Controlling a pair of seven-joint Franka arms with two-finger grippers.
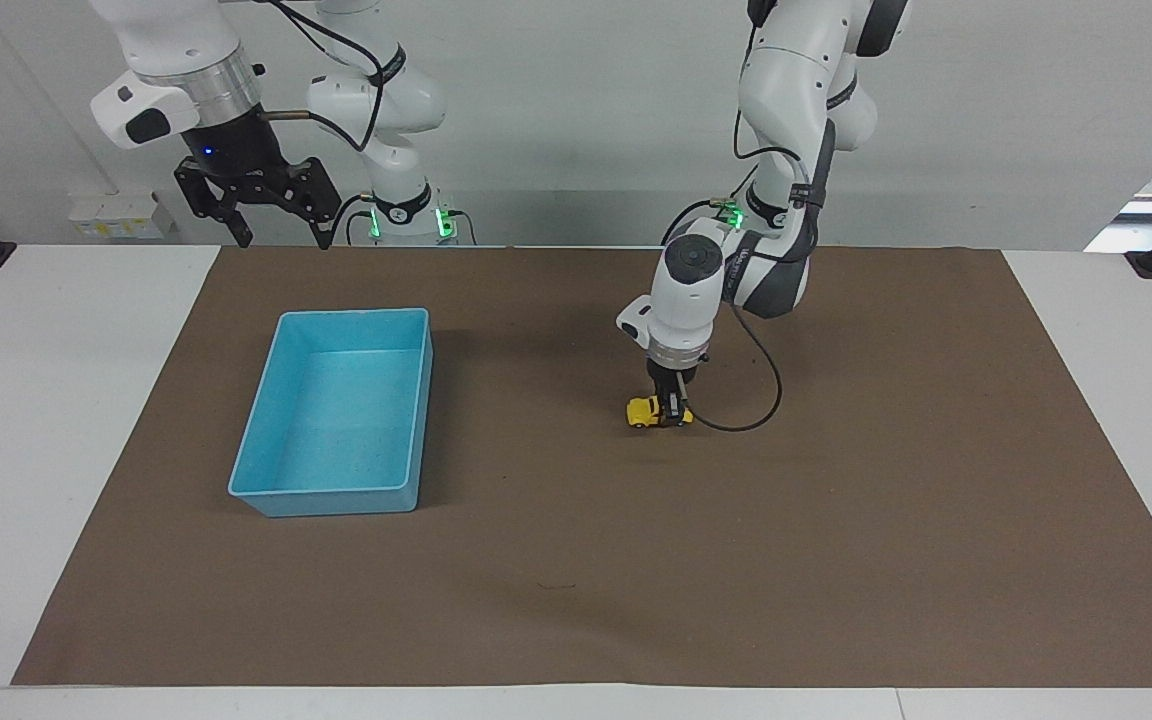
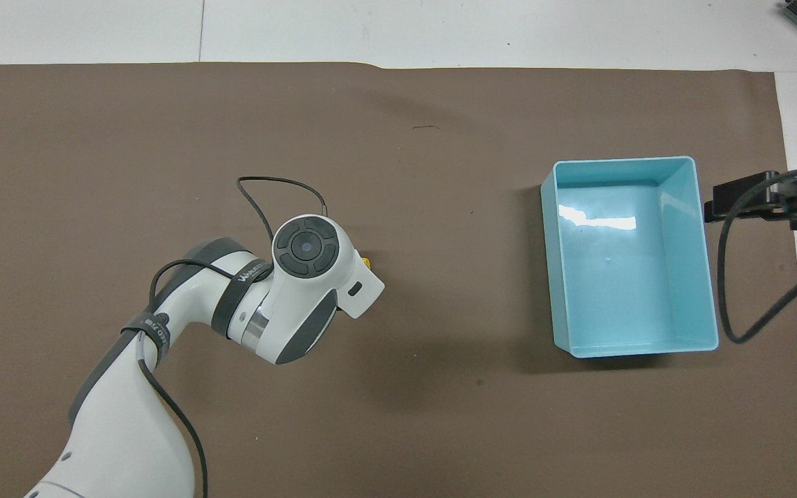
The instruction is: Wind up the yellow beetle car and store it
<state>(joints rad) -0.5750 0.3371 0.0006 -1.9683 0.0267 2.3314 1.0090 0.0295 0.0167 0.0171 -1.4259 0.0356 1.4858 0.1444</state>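
The yellow beetle car (image 1: pixel 648 411) sits with its wheels on the brown mat near the middle of the table. My left gripper (image 1: pixel 676 410) points straight down and is shut on the car. In the overhead view the left arm's wrist covers the car except for a yellow sliver (image 2: pixel 367 262). The blue bin (image 1: pixel 340 414) stands empty on the mat toward the right arm's end of the table; it also shows in the overhead view (image 2: pixel 689 263). My right gripper (image 1: pixel 258 212) hangs open, high over the table's edge by its base, and waits.
The brown mat (image 1: pixel 836 560) covers most of the white table. A black cable (image 1: pixel 751 400) loops from the left wrist down beside the car.
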